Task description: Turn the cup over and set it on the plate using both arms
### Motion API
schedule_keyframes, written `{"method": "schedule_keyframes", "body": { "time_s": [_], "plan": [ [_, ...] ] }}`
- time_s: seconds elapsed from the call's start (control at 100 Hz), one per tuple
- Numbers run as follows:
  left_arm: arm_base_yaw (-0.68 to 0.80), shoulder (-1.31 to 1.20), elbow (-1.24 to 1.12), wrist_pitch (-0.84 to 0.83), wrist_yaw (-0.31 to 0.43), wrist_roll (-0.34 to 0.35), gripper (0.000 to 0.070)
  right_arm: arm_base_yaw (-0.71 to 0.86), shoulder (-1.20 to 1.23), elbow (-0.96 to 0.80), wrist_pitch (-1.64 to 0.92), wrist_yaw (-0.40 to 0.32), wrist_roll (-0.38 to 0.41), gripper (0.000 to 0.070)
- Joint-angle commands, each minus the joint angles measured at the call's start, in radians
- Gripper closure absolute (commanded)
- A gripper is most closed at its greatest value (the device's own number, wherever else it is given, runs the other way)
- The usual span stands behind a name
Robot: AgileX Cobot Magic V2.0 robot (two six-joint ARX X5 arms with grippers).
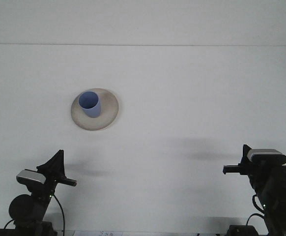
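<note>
Both sets of jaws sit low at the near edge of the white surface (192,98), holding nothing; both pairs are together. The blue cup (90,104) stands upright, mouth up, on the beige plate (108,109), well ahead of the left jaws (70,182) and far ahead-left of the right jaws (227,169).

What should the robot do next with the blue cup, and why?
Probably nothing more than parking both arms. The blue cup already stands mouth-up on the plate, so the job looks done. The left gripper and right gripper sit low at the near edge, far from the cup, holding nothing.
</note>
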Motion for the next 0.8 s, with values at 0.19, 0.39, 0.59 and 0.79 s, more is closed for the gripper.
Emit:
{"method": "schedule_keyframes", "body": {
  "time_s": [0.19,0.39,0.59,0.79],
  "plan": [
    [0.008,-0.003,-0.067,0.108,0.017,-0.011,0.0685,0.001,0.005,0.005,0.017,0.001,0.008,0.0700],
    [0.023,-0.003,-0.066,0.109,0.016,-0.007,0.0685,0.001,0.005,0.005,0.017,0.001,0.008,0.0700],
    [0.031,-0.003,-0.066,0.108,0.016,-0.007,0.0685,0.001,0.005,0.005,0.017,0.001,0.008,0.0700],
    [0.031,-0.003,-0.066,0.108,0.016,-0.007,0.0685,0.001,0.005,0.005,0.017,0.001,0.008,0.0700]
  ]
}}
